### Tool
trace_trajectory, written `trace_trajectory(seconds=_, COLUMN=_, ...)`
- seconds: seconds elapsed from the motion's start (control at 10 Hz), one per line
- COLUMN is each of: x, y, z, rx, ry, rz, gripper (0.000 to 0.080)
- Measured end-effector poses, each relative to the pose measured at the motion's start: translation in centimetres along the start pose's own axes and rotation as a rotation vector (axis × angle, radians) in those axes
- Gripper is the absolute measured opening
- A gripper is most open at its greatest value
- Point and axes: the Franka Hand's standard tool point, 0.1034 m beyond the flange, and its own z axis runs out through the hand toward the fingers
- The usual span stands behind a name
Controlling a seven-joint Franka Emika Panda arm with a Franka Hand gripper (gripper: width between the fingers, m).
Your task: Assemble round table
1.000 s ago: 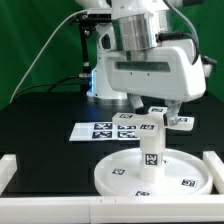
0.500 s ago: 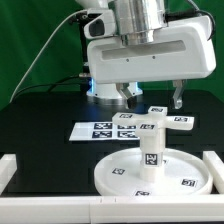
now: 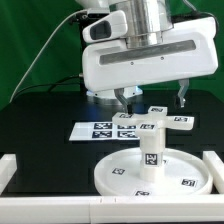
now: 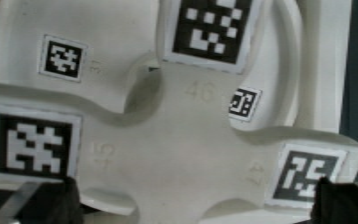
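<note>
The round disc lies flat near the front of the black table. The short post stands upright on it, and the four-armed cross piece sits on top of the post. My gripper hovers just above the cross piece, open and empty, with one finger on each side. In the wrist view the cross piece fills the picture, with the disc showing between its arms. The dark fingertips stand wide apart on either side of it and touch nothing.
The marker board lies flat behind the disc, toward the exterior view's left. A low white rail runs along the table's front, with raised ends at the left and right. The robot base stands at the back.
My gripper has risen from around the cross piece and now hangs clear above it. The disc, post and cross piece have stayed in place.
</note>
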Motion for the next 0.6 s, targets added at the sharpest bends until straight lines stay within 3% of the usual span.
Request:
trace_trajectory(seconds=0.1, x=0.4, y=-0.1, z=-0.3, rx=-0.023, ry=0.002, rz=-0.168, gripper=0.0649)
trace_trajectory(seconds=0.2, x=0.4, y=-0.1, z=-0.1, rx=-0.027, ry=0.001, rz=-0.287, gripper=0.0649)
trace_trajectory(seconds=0.6, x=-0.1, y=-0.4, z=0.8, rx=-0.026, ry=-0.007, rz=-0.291, gripper=0.0649)
